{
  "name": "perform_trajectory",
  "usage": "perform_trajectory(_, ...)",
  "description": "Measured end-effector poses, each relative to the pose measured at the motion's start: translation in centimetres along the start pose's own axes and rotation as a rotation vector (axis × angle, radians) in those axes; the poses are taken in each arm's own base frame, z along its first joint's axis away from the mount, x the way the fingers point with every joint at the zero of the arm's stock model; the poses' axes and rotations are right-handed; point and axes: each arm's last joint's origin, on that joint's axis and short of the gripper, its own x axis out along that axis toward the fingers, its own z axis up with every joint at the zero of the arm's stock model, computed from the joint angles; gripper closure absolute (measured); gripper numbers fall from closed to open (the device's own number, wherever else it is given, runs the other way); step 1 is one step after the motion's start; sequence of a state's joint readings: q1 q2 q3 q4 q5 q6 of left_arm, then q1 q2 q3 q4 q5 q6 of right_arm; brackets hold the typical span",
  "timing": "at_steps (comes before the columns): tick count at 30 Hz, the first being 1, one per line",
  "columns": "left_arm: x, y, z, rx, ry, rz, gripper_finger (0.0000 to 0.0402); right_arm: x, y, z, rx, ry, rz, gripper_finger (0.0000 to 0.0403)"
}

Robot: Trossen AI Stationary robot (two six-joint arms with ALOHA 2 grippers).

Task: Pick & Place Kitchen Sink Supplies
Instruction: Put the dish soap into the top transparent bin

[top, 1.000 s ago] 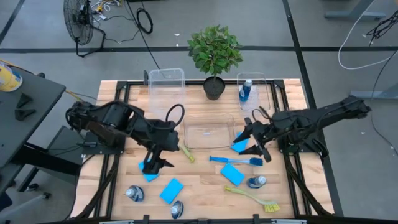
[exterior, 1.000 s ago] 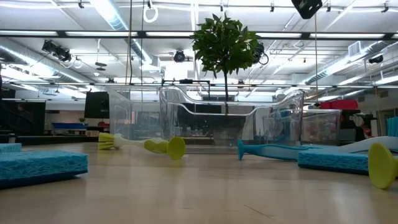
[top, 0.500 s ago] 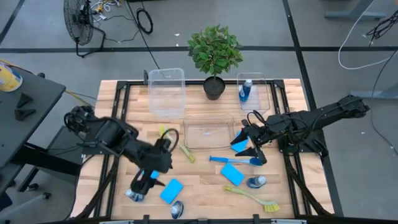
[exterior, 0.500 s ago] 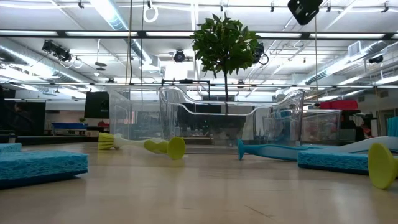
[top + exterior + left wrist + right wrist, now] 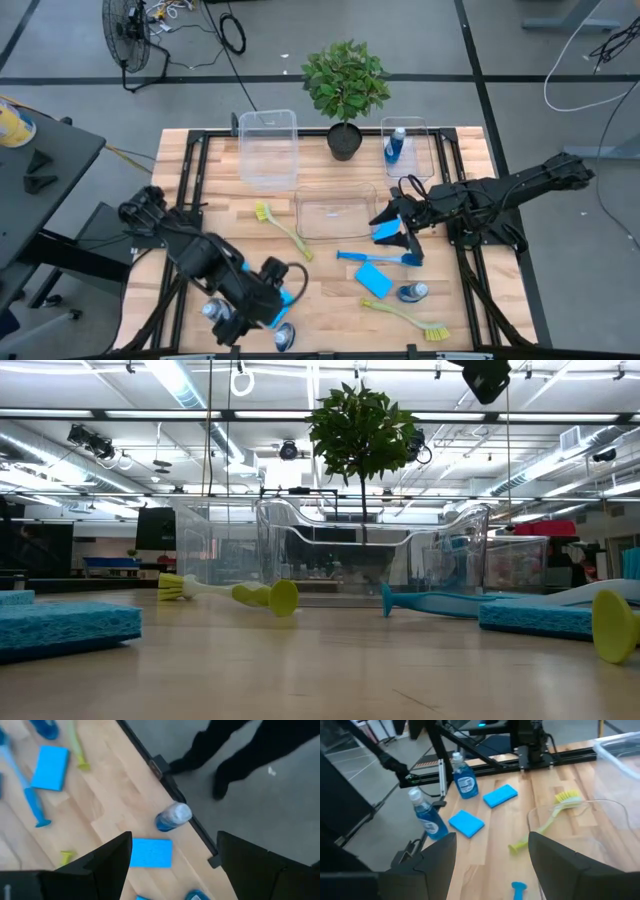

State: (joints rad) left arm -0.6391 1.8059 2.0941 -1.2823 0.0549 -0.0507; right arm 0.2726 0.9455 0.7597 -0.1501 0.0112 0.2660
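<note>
— What's hard to make out at the near edge?

— The left gripper hangs over the front left corner. From above, its arm covers most of a sponge, so only a blue corner shows. The wrist view is clearer: the fingers stand wide apart with nothing between them.

— And the supplies there?

— One bottle lies at the very table edge, just ahead of those fingers, with the sponge beside it. A second bottle sits right by the gripper.

— Mid-table?

— The right gripper is at the right end of the shallow bin. From above, a second sponge shows between its fingers, but I cannot tell if they touch it. Its own wrist view shows the jaws spread with wood and the ends of two brush handles in the gap. Just nearer lie the blue brush, a third sponge, a third bottle and a yellow-green brush. Another yellow-green brush lies left of the bin.

— Anything cut off at table height?

— A dark part hangs in at the top. I cannot tell which arm it belongs to.

— The far side?

— There are two tall bins. The right one holds a fourth bottle, and the plant stands between them.
</note>
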Motion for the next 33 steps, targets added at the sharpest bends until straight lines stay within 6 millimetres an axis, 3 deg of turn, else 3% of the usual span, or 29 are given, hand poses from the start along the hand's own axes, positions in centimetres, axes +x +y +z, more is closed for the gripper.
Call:
perform_trajectory(10, 4.8, -1.1, 1.0, 0.038, 0.05, -0.03, 0.0109, 0.0, -0.3, 0.0, 0.01, -0.019, -0.084, 0.0154)
perform_trajectory(16, 6.5, -2.1, 1.5, 0.049, 0.032, -0.058, 0.0109, 0.0, -0.4, 0.0, 0.017, -0.017, -0.113, 0.0154)
perform_trajectory(33, 10.3, -3.0, 1.6, -0.266, 0.083, 0.008, 0.0109, 0.0, -0.6, -0.6, 0.026, 0.038, -0.146, 0.0154)
